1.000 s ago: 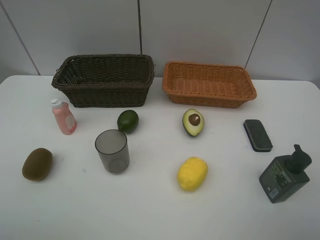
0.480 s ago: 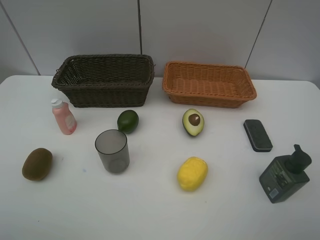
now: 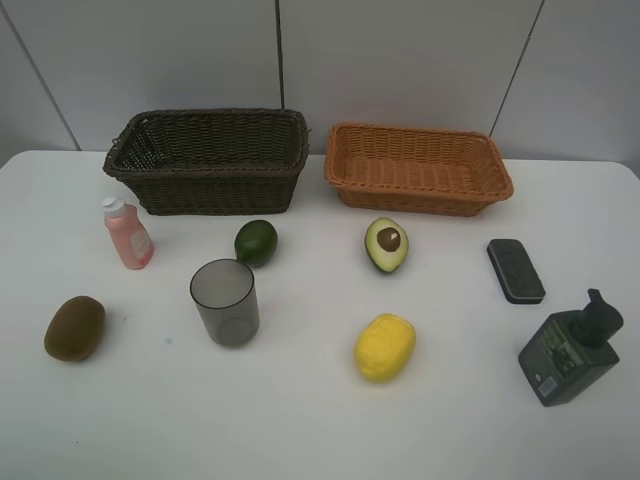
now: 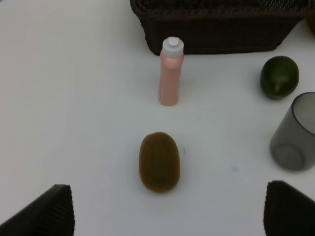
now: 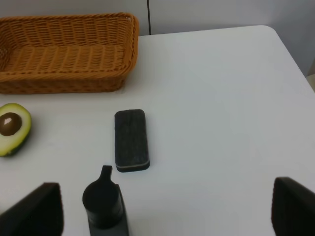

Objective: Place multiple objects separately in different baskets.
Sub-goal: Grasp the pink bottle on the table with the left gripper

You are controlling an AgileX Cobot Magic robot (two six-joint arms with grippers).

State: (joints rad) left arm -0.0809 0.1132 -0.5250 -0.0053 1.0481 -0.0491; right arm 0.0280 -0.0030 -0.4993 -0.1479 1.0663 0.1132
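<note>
Nothing has moved since a second ago: dark basket (image 3: 210,190) and tan basket (image 3: 420,195) are empty, left gripper (image 4: 167,211) is spread wide near the kiwi (image 4: 159,161), right gripper (image 5: 162,211) is spread wide near the case (image 5: 131,140), so sorting hasn't started.

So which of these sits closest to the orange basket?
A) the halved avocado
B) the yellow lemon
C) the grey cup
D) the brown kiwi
A: the halved avocado lies just in front of the orange basket, while the other three lie farther off.
</note>
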